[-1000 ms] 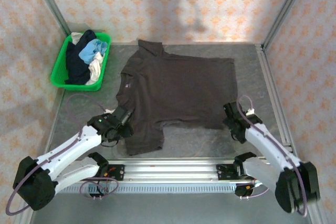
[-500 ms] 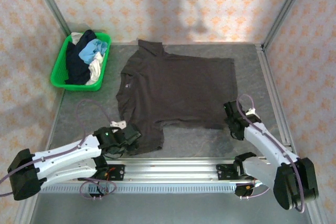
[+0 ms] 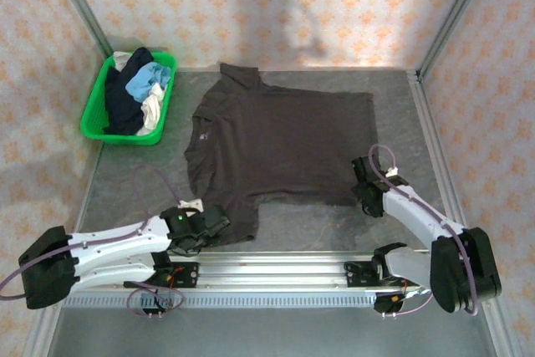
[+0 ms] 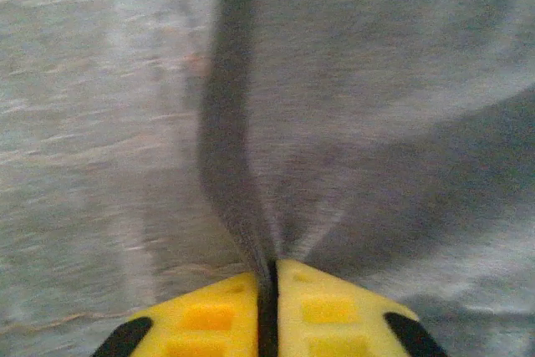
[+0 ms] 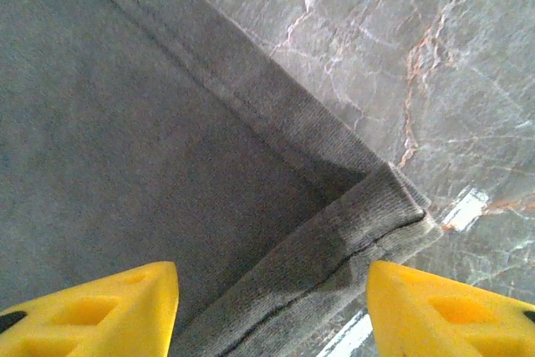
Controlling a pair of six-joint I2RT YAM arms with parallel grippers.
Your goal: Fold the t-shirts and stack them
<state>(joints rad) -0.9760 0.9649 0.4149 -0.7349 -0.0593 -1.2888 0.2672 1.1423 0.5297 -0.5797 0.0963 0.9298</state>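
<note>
A large dark brown-grey t-shirt [image 3: 284, 144] lies spread flat on the grey table. My left gripper [image 3: 219, 227] sits low at the near corner of the shirt's left sleeve. In the left wrist view its yellow fingers [image 4: 209, 315] are shut on a pinched ridge of the dark cloth [image 4: 251, 232]. My right gripper [image 3: 365, 192] is at the shirt's near right hem corner. In the right wrist view the right gripper [image 5: 272, 311] stands open, with its yellow fingertips [image 5: 125, 303] on either side of the folded hem corner [image 5: 368, 223].
A green plastic basket [image 3: 94, 114] at the back left holds navy, light blue and cream t-shirts [image 3: 138, 89]. A metal rail [image 3: 276, 269] runs along the near edge between the arm bases. Frame posts and patterned walls enclose the table.
The left gripper slid toward the near edge along the sleeve and shut on the cloth. The right gripper edged onto the hem corner and its jaws narrowed.
</note>
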